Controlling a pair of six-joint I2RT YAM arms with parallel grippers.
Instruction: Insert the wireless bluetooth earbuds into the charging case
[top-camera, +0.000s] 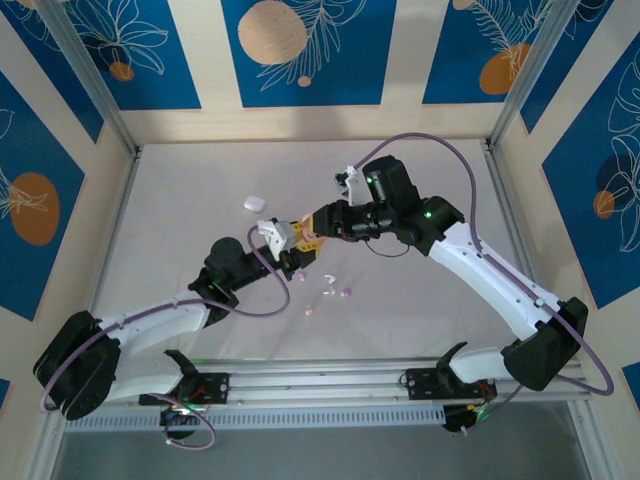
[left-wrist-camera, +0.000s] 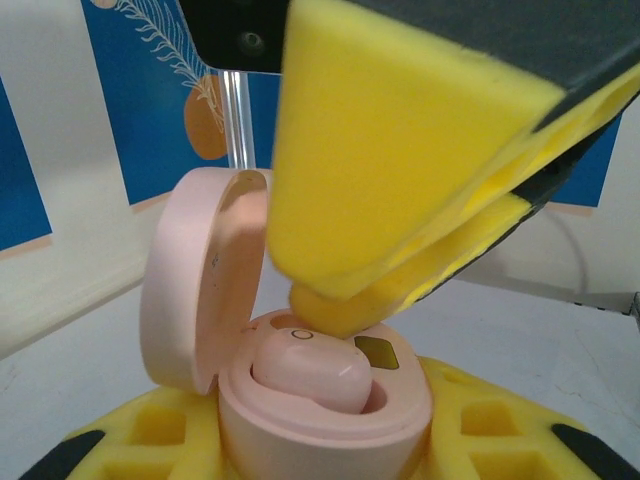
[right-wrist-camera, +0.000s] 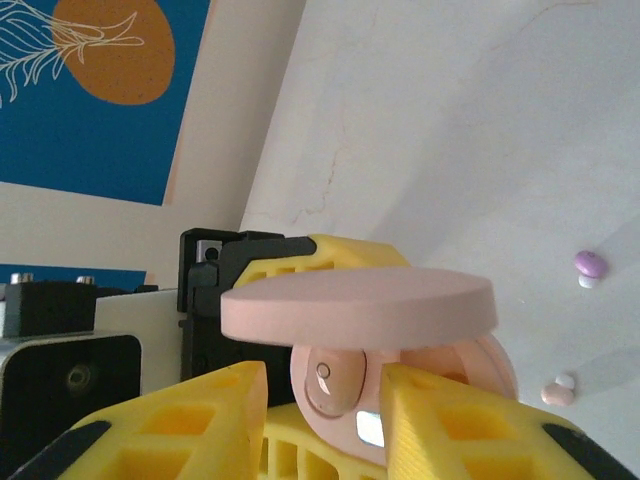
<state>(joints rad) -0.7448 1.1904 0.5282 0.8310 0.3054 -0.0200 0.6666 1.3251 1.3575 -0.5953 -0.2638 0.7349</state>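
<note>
The pink charging case (left-wrist-camera: 300, 430) stands open, its lid (left-wrist-camera: 200, 280) swung up to the left, and my left gripper (left-wrist-camera: 320, 450) is shut on its base. One pink earbud (left-wrist-camera: 310, 372) sits in a well of the case. My right gripper (left-wrist-camera: 340, 305) hovers just above that earbud. In the right wrist view its fingers (right-wrist-camera: 205, 420) stand apart on either side of the seated earbud (right-wrist-camera: 335, 385), under the lid (right-wrist-camera: 358, 303). In the top view both grippers meet at mid-table, the left gripper (top-camera: 290, 263) (top-camera: 302, 240) below the right gripper. More earbuds (top-camera: 347, 293) lie loose on the table.
A white case (top-camera: 253, 202) lies behind and left of the grippers. Loose earbuds lie near the case: a purple one (right-wrist-camera: 590, 264) and a pink one (right-wrist-camera: 555, 392), with others (top-camera: 308, 311) in front. Metal frame rails (top-camera: 110, 260) and low walls border the table.
</note>
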